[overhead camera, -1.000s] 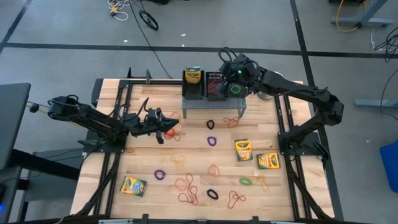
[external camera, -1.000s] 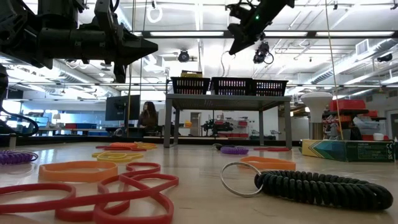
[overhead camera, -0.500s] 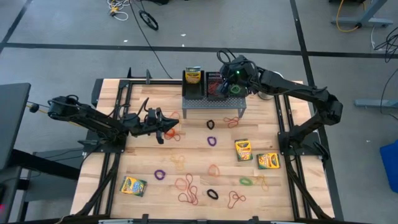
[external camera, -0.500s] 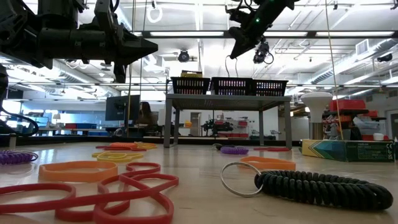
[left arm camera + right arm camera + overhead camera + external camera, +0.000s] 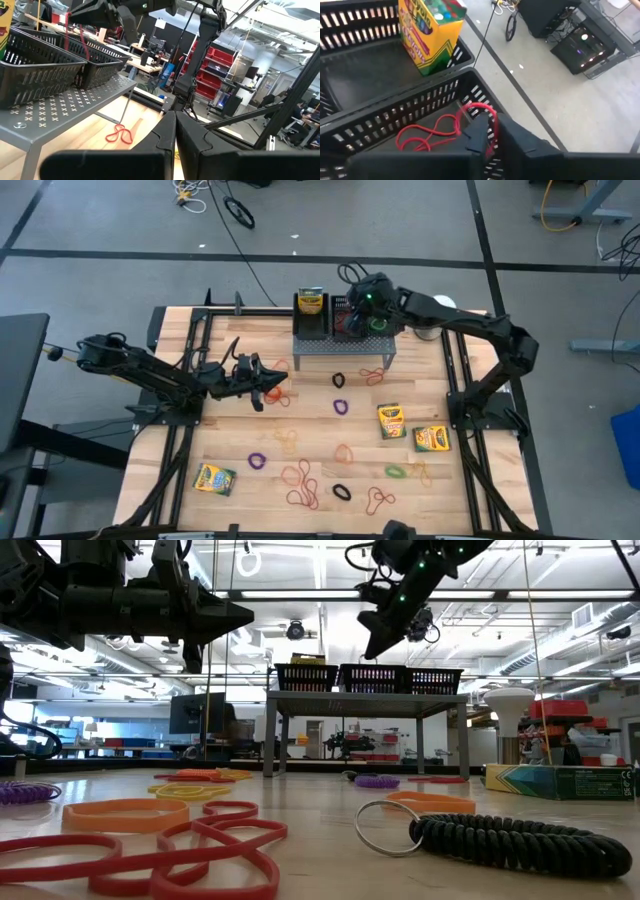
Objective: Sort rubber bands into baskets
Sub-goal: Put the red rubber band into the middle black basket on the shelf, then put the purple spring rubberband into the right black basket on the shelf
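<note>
A red rubber band [image 5: 451, 128] hangs partly inside the middle basket [image 5: 420, 107], its upper loop at the tips of the right claw [image 5: 487, 131], whose jaws stand narrowly parted directly above it. Just beside sits another basket [image 5: 355, 75] (holding a crayon box [image 5: 430, 35]). Farther off, the left claw [image 5: 262, 392] hovers above the surface [image 5: 460, 490], pinched together on nothing.
</note>
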Controlling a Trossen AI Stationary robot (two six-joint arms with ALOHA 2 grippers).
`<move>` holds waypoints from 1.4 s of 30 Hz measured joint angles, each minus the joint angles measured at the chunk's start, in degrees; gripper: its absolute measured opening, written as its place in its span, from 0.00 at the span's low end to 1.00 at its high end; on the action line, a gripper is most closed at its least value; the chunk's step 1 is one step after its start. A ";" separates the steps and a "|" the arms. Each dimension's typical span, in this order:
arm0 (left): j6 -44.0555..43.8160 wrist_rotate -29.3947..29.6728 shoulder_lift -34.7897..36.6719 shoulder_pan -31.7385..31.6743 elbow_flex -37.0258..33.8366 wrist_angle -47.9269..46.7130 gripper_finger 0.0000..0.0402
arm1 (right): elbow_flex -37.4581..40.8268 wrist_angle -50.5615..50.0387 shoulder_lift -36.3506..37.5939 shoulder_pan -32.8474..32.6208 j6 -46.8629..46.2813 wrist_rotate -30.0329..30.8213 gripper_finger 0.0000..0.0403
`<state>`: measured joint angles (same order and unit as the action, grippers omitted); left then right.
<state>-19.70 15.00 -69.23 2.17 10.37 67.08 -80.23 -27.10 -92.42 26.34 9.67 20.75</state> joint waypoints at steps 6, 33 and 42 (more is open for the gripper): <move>0.00 -0.02 -0.01 0.00 0.00 -0.02 0.04 | 0.00 1.91 0.05 -0.24 -1.16 0.00 0.36; 0.00 0.00 0.00 0.00 0.00 0.01 0.04 | 1.01 -5.70 8.07 -6.60 -8.05 -14.20 0.37; 3.60 0.50 -0.01 -0.02 0.00 0.55 0.04 | 23.54 12.48 16.91 -23.82 -13.28 -5.86 0.02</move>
<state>-16.11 15.51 -69.24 2.15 10.37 67.62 -56.68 -14.61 -75.52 2.52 -3.61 14.90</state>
